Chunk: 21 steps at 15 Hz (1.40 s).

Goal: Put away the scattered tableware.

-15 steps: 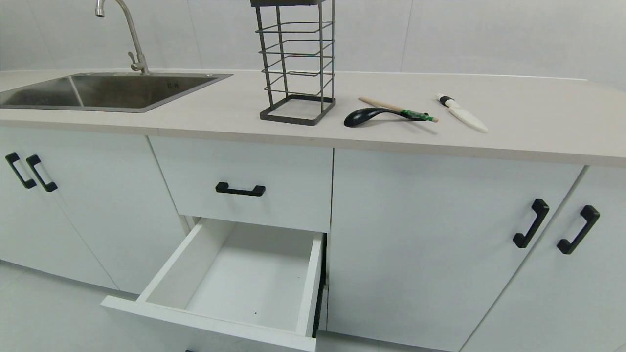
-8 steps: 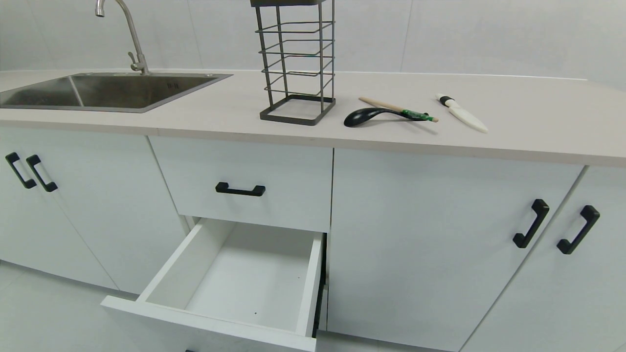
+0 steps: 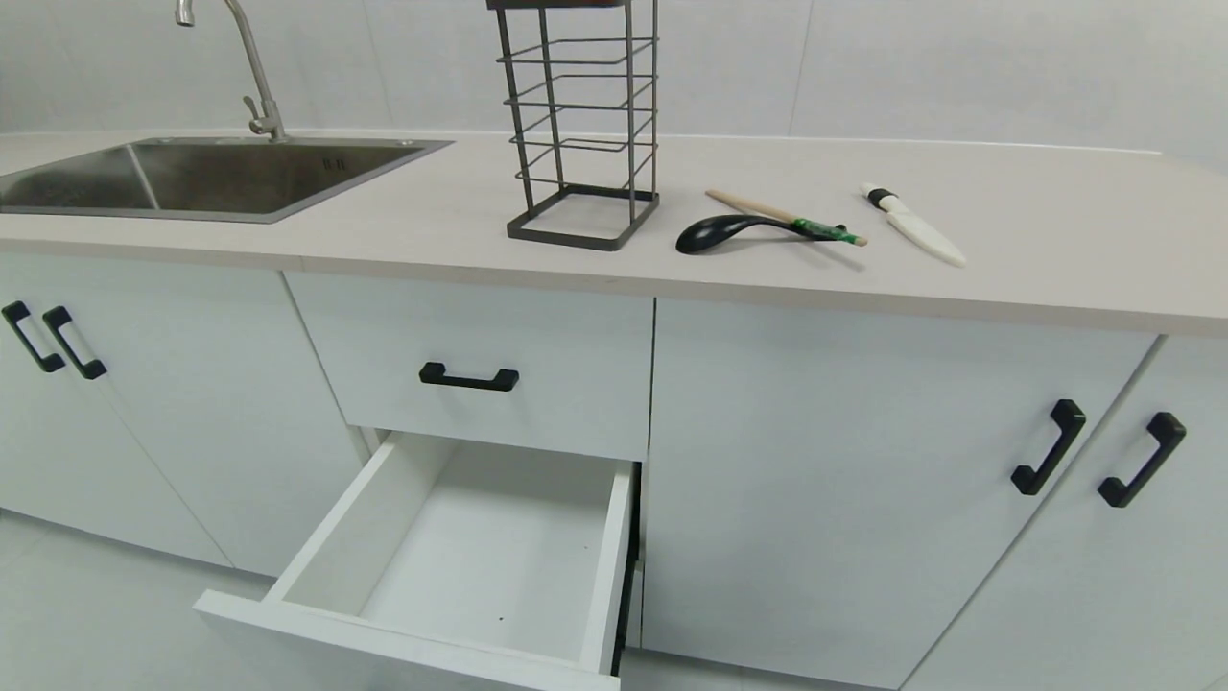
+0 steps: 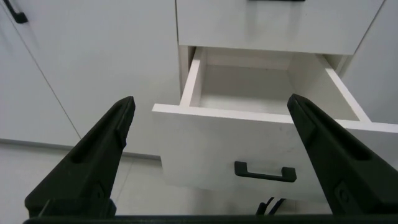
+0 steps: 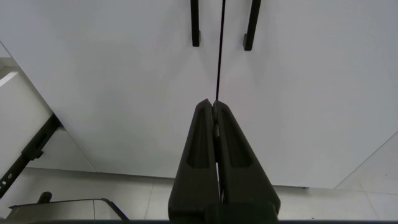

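Observation:
On the countertop in the head view lie a black ladle, a wooden stick with a green band crossing its handle, and a white knife with a black collar further right. Below, the lower drawer stands pulled out with nothing inside. My left gripper hangs open low in front of that drawer, its black fingers wide apart and holding nothing. My right gripper is shut and empty, facing the white cabinet doors.
A tall dark wire rack stands on the counter left of the ladle. A steel sink with a tap is at the far left. The upper drawer is closed. Black door handles show ahead of the right gripper.
The whole head picture has shifted slightly, so the camera moved. The tableware, rack and drawer stay where they were.

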Available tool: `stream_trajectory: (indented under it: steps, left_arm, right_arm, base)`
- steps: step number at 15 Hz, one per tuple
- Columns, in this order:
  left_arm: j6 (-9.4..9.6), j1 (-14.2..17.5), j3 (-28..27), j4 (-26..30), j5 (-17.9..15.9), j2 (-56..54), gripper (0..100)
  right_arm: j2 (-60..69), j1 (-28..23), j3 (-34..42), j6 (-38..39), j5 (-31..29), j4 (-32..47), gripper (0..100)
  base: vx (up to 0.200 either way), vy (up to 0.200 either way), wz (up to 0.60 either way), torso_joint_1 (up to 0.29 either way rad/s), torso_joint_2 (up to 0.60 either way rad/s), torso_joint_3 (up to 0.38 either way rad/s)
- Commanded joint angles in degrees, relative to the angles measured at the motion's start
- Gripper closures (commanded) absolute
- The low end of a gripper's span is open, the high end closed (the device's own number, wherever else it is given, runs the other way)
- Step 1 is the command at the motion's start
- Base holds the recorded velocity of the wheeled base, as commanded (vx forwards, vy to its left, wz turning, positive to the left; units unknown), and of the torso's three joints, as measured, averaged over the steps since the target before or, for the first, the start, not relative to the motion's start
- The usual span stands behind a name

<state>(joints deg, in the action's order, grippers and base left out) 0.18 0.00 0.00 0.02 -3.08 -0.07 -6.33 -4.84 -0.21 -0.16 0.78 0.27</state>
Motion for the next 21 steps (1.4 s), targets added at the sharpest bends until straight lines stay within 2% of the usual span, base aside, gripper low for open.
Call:
stream_trajectory:
  steps: [1, 3, 10, 13, 17, 21]
  left_arm:
    - [-0.01, 0.0, 0.0, 0.0, 0.0, 0.1, 0]
    - [-0.01, 0.0, 0.0, 0.0, 0.0, 0.1, 0]
    - [-0.01, 0.0, 0.0, 0.0, 0.0, 0.1, 0]
    - [-0.01, 0.0, 0.0, 0.0, 0.0, 0.1, 0]
    - [-0.01, 0.0, 0.0, 0.0, 0.0, 0.1, 0]
    - [-0.01, 0.0, 0.0, 0.0, 0.0, 0.1, 0]
  right_arm:
    - [0.0, 0.0, 0.0, 0.0, 0.0, 0.0, 100]
    - [0.0, 0.0, 0.0, 0.0, 0.0, 0.0, 100]
    - [0.0, 0.0, 0.0, 0.0, 0.0, 0.0, 100]
    - [0.0, 0.1, 0.0, 0.0, 0.1, 0.0, 100]
    - [0.0, 0.1, 0.0, 0.0, 0.1, 0.0, 100]
    - [-0.1, 0.1, 0.0, 0.1, 0.1, 0.0, 100]
  base:
    - [0.0, 0.0, 0.0, 0.251, -0.03, -0.11]
    - [0.0, 0.0, 0.0, 0.256, -0.24, -0.219]
    - [0.0, 0.0, 0.0, 0.218, -0.58, -0.216]
    - [0.0, 0.0, 0.0, 0.08, -0.48, -0.22]
    - [0.0, 0.0, 0.0, 0.378, -0.48, -0.229]
    - [0.0, 0.0, 0.0, 0.232, -0.41, -0.194]
